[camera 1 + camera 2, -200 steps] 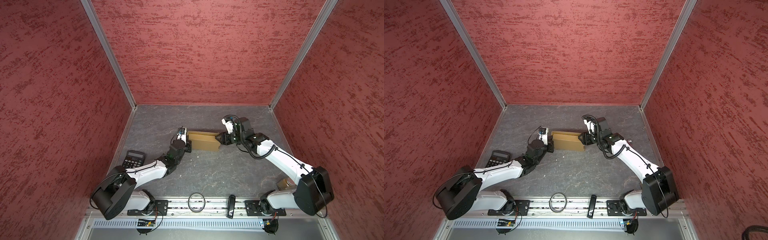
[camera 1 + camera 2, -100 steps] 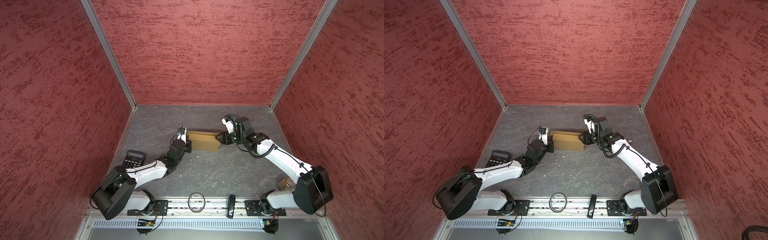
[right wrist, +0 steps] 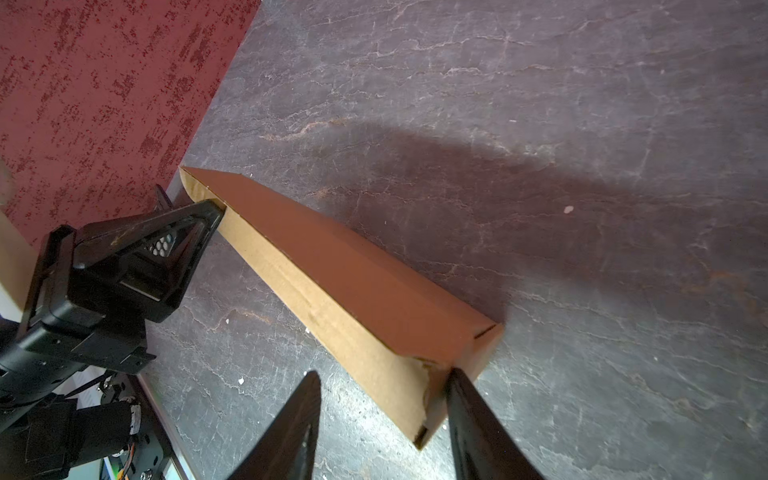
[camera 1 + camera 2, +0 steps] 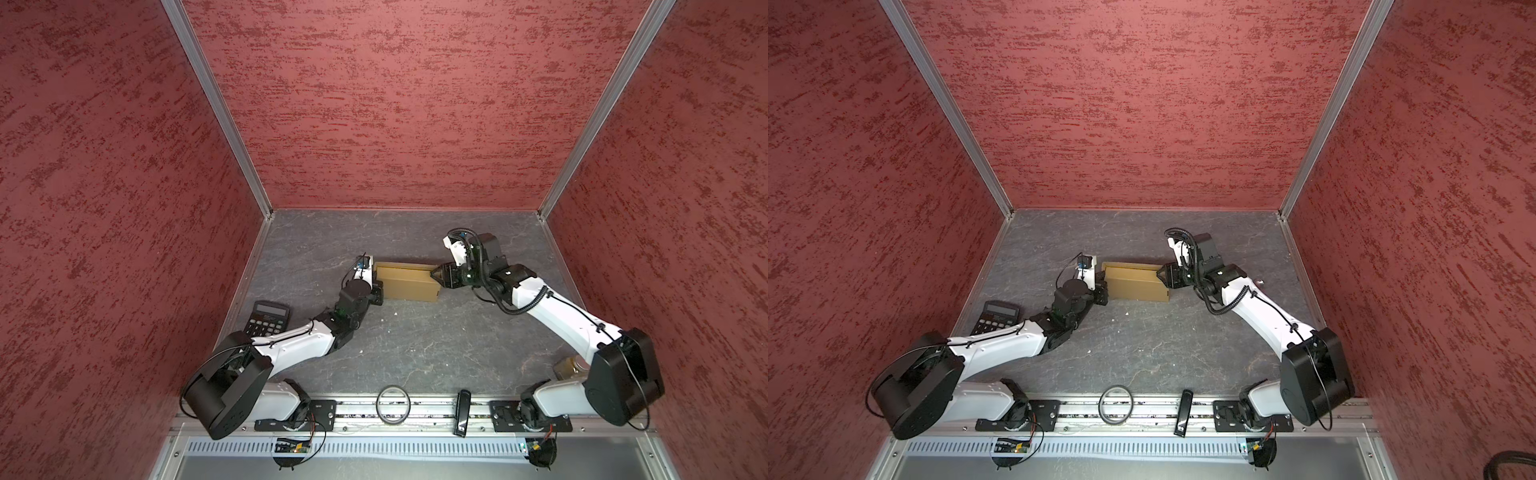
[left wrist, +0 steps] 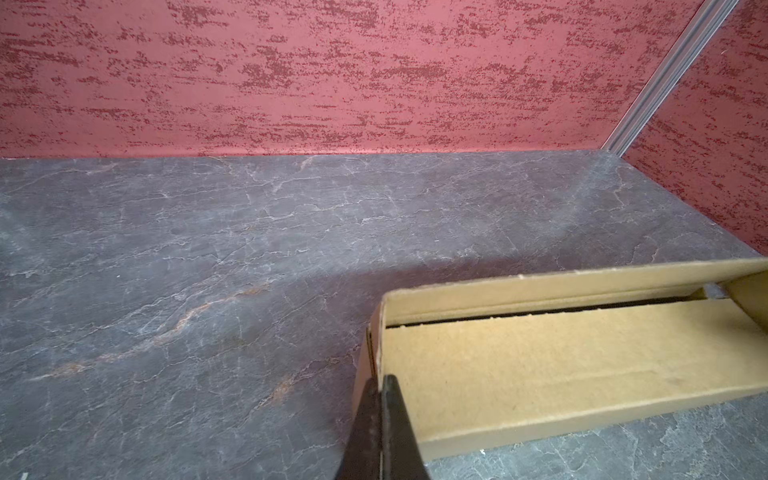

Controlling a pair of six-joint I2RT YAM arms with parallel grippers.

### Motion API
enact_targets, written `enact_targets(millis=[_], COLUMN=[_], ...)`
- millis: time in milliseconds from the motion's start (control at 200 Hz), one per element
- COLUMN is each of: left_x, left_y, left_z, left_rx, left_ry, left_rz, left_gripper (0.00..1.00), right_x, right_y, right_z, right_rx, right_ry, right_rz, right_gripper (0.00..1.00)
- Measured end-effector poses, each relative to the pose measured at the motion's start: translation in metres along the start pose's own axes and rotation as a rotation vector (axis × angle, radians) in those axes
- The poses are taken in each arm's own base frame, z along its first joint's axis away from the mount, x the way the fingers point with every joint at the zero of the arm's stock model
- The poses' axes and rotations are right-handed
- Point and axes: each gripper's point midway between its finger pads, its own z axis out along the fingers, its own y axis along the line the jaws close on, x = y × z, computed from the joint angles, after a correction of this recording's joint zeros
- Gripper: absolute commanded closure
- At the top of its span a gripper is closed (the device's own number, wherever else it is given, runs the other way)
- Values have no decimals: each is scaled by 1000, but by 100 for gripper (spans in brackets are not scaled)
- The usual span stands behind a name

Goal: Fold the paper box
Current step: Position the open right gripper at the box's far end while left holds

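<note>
Held up above the counter [image 4: 415, 340], the shallow paper box [image 4: 409, 282] is pinched at its left end wall by the closed left tool [image 5: 381, 386] while the half-open right tool [image 3: 384, 373] straddles its right end, where an uneven squeeze could crumple the corner or skew the box.

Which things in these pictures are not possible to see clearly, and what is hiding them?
- Left wrist view: whether the shut left gripper pinches the paper box wall; its fingers hide the contact.
- Same view: the paper box far end, cut by the picture edge.
- In a top view: the tan object, mostly behind the right arm.
- In both top views: the calculator key labels, too small; the left arm covers its near edge.
</note>
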Motion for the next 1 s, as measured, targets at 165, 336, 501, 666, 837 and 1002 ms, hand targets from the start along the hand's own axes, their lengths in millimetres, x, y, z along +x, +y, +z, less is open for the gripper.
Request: enact_targets(millis=[165,336,501,666,837,1002], left_x=[0,0,0,-1,-1,0], left_y=[1,2,3,3,4,4], left_z=[0,0,0,0,0,0], left_rx=[-5,-13,-16,-19,-23,-24], left_ry=[-1,-3,-3,-4,-5,-4], left_rz=[0,0,1,1,4,8], left_gripper=[99,99,99,99,99,99], right_x=[-1,-2,-2,-2,-3,-3], right_y=[2,4,3,3,3,3], right_z=[0,0,2,3,3,4], right_rx=[0,-1,1,2,1,4], right_ry=[-2,-3,0,0,-3,-4], right_rz=[-2,-4,5,17,27,43], right_gripper=[51,51,51,52,53,53])
